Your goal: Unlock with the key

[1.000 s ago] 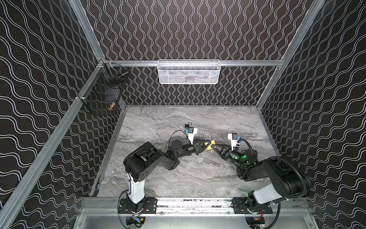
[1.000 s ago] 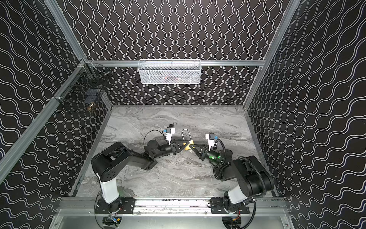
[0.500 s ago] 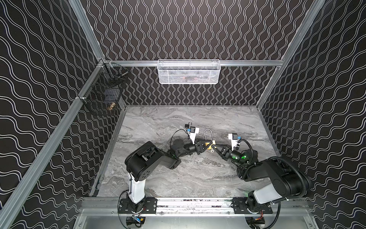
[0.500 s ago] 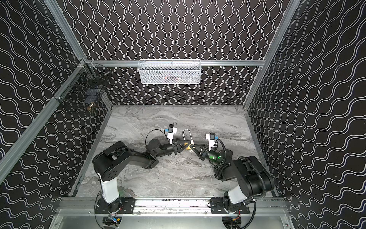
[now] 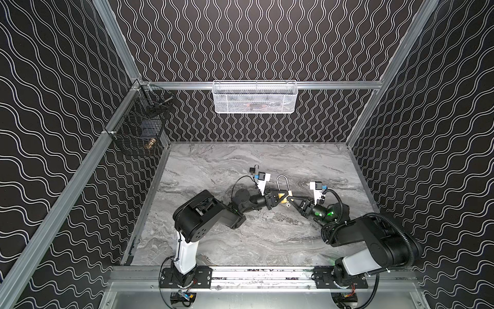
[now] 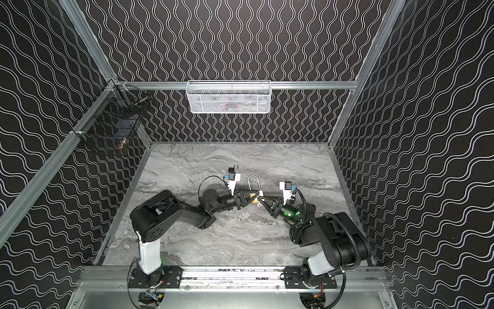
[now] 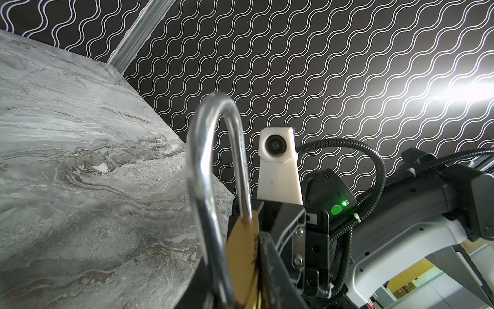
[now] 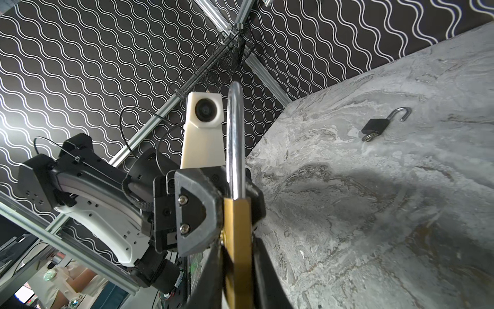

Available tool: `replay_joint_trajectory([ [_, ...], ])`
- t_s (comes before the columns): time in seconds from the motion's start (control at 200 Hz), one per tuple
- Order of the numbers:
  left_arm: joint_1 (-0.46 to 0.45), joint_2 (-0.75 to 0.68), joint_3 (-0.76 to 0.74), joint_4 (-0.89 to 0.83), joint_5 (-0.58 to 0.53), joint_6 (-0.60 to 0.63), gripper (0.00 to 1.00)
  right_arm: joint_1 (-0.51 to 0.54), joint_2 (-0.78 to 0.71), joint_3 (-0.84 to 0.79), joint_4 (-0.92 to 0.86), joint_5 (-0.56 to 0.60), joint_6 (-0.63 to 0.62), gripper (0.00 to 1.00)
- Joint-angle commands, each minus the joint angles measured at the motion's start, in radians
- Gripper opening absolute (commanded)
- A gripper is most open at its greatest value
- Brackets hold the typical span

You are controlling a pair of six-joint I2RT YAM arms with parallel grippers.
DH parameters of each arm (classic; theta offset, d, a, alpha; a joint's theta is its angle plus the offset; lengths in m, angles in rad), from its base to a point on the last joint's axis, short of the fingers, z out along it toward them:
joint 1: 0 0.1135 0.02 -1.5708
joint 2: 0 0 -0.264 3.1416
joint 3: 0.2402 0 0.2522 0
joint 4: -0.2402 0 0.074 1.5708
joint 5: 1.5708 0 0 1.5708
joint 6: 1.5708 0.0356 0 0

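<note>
A brass padlock (image 5: 280,197) with a tall silver shackle (image 5: 282,182) is held just above the middle of the marble table, in both top views (image 6: 251,197). My left gripper (image 5: 284,196) is shut on the body near the shackle, one finger (image 8: 197,208) pressing its side. From the opposite side my right gripper (image 8: 238,267) is shut on the lower body (image 8: 236,227). The left wrist view shows the body (image 7: 243,254) edge-on between my left gripper (image 7: 240,283) fingers. A small silvery piece (image 5: 288,205) hangs under the lock. I cannot make out the key itself.
A small black padlock (image 8: 374,125) (image 5: 254,169) with its shackle swung open lies on the table behind the left wrist. A white mesh basket (image 5: 254,97) hangs on the back wall, a black wire basket (image 5: 139,131) on the left wall.
My left wrist has shifted slightly to the right. The brass padlock stays held between both grippers in the same spot.
</note>
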Motion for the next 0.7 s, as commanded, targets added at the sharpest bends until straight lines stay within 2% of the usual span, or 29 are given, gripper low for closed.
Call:
replay_joint_trajectory([
  [0.0,-0.024,0.007,0.018,0.07,0.106,0.002,0.08,0.001,-0.006,-0.001,0.129,0.085,-0.011,0.0],
  [0.025,-0.026,0.007,0.02,0.069,0.104,0.004,0.07,0.0,-0.01,-0.004,0.13,0.087,-0.012,0.0],
  [0.06,-0.028,0.006,0.018,0.069,0.097,0.006,0.0,-0.001,-0.013,-0.005,0.13,0.09,-0.012,0.0],
  [0.23,-0.024,-0.032,-0.018,0.068,0.038,0.029,0.0,-0.006,-0.008,-0.001,0.13,0.085,-0.011,0.0],
  [0.285,-0.017,-0.047,-0.032,0.066,0.012,0.027,0.0,-0.008,-0.004,0.001,0.128,0.085,-0.012,0.28],
  [0.315,-0.011,-0.057,-0.041,0.066,-0.009,0.022,0.0,-0.008,-0.003,0.001,0.128,0.087,-0.011,0.4],
  [0.38,0.011,-0.087,-0.078,0.066,-0.073,0.008,0.0,-0.009,-0.008,-0.007,0.126,0.102,-0.017,0.57],
  [0.43,0.032,-0.114,-0.107,0.057,-0.123,-0.008,0.0,-0.011,-0.016,-0.015,0.124,0.118,-0.026,0.65],
  [0.505,0.057,-0.165,-0.139,-0.016,-0.195,-0.023,0.0,-0.014,-0.035,-0.024,0.107,0.142,-0.049,0.69],
  [0.696,0.064,-0.335,-0.137,-0.405,-0.344,0.044,0.0,0.005,-0.183,-0.003,-0.175,0.185,-0.213,0.67],
])
